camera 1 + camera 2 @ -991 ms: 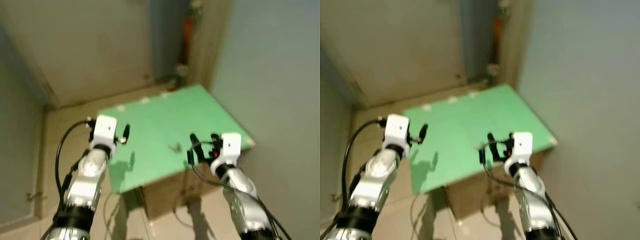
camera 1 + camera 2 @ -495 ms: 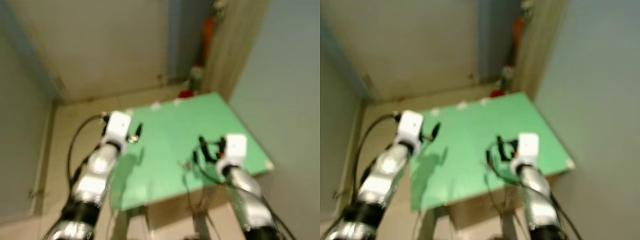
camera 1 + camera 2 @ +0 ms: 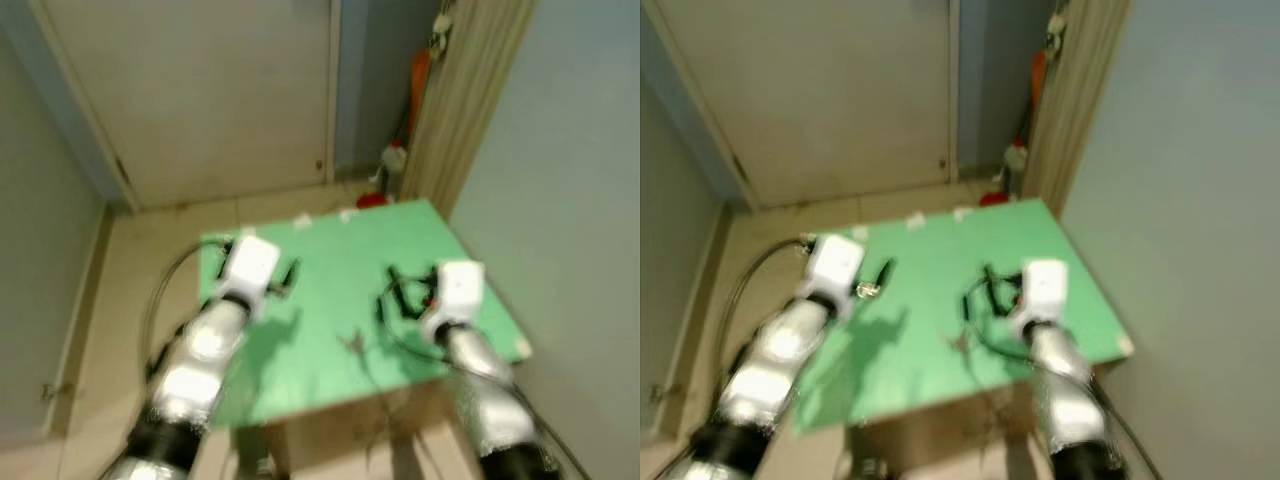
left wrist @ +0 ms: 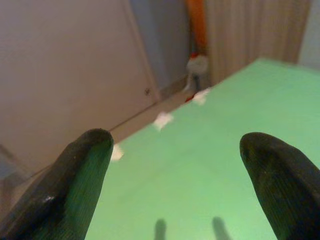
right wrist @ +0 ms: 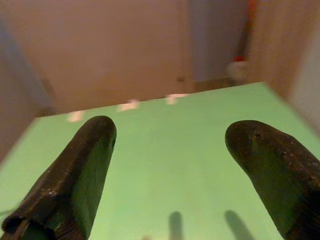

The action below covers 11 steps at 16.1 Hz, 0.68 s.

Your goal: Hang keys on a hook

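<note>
A small dark bunch of keys (image 3: 351, 343) lies on the green table top (image 3: 330, 270), toward its near side and between my two arms; it is blurred. My left gripper (image 3: 287, 275) hovers over the left part of the top, open, with nothing between its fingers (image 4: 82, 165). My right gripper (image 3: 393, 297) hangs over the right part, just beyond the keys and to their right. It is open and holds nothing, as the right wrist view's spread fingers (image 5: 85, 165) show above bare green.
A cardboard box (image 3: 340, 440) sits under the table. Bits of white tape (image 3: 300, 221) mark its far edge. Behind stand a white door (image 3: 200, 90), an orange object (image 3: 418, 75) and a small red-capped bottle (image 3: 393, 160) on the floor. A blue-grey wall (image 3: 570, 150) runs along the right.
The camera has come closer and the whole scene has shifted. Both open grippers, the left earlier near the table's left edge and the right near its front edge, now stand over the middle of the green top.
</note>
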Tool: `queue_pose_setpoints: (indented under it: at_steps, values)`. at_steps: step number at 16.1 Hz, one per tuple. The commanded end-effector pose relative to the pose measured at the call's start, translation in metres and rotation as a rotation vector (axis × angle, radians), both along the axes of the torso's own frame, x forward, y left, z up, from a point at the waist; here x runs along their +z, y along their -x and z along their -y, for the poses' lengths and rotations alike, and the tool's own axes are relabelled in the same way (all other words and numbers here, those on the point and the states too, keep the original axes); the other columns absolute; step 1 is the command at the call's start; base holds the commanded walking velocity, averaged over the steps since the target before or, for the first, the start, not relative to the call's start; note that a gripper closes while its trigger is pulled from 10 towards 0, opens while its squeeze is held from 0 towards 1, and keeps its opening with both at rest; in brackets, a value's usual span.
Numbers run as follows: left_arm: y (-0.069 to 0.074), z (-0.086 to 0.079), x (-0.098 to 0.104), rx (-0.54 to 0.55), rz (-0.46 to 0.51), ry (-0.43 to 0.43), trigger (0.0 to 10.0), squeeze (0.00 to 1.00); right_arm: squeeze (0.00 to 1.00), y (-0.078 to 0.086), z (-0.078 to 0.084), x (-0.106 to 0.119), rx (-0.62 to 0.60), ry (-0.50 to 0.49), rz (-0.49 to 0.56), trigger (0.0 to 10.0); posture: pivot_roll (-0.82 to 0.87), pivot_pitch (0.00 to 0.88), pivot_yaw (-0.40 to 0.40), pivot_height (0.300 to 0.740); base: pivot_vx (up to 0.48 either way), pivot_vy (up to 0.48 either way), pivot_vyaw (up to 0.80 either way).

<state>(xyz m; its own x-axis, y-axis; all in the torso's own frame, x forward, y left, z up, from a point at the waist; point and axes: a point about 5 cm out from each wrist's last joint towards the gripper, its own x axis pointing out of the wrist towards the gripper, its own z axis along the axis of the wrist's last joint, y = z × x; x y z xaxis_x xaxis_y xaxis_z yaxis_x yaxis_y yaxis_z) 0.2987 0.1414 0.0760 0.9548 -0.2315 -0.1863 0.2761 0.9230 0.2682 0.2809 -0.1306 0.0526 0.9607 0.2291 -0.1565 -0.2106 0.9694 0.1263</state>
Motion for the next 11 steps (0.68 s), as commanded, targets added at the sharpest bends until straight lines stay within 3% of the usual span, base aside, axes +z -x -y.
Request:
queue_pose_setpoints:
  at_steps: [1, 5, 8, 9, 10, 11]
  values:
    - [-0.002, 0.003, 0.005, 0.011, 0.012, 0.022, 10.0, 0.0, 0.0, -0.001, 0.003, -0.001, 0.007, 0.013, -0.001, 10.0, 0.0, 0.0, 0.039, 0.74, 0.0, 0.0, 0.0]
    - [0.008, -0.016, 0.008, 0.038, 0.006, -0.011, 10.0, 0.0, 0.0, 0.003, -0.011, -0.009, 0.049, 0.026, -0.036, 10.0, 0.04, 0.047, 0.055, 0.74, 0.0, 0.0, 0.0]
    - [0.021, -0.036, 0.005, 0.042, -0.017, -0.084, 10.0, 0.0, 0.0, 0.012, -0.025, -0.027, 0.125, 0.024, -0.116, 10.0, 0.08, 0.117, 0.063, 0.74, 0.0, 0.0, 0.0]
    - [0.03, -0.043, 0.002, 0.04, -0.043, -0.162, 10.0, 0.0, 0.0, 0.015, -0.032, -0.041, 0.156, 0.019, -0.17, 10.0, 0.11, 0.16, 0.067, 0.74, 0.0, 0.0, 0.0]
    - [0.043, -0.037, 0.013, -0.01, -0.032, -0.13, 10.0, 0.0, 0.0, 0.017, -0.037, -0.052, 0.163, 0.011, -0.212, 10.0, 0.2, 0.224, 0.064, 0.74, 0.0, 0.0, 0.0]
    - [0.052, -0.03, 0.021, -0.082, -0.006, -0.147, 10.0, 0.0, 0.0, 0.017, -0.041, -0.06, 0.164, 0.029, -0.257, 10.0, 0.21, 0.235, 0.063, 0.74, 0.0, 0.0, 0.0]
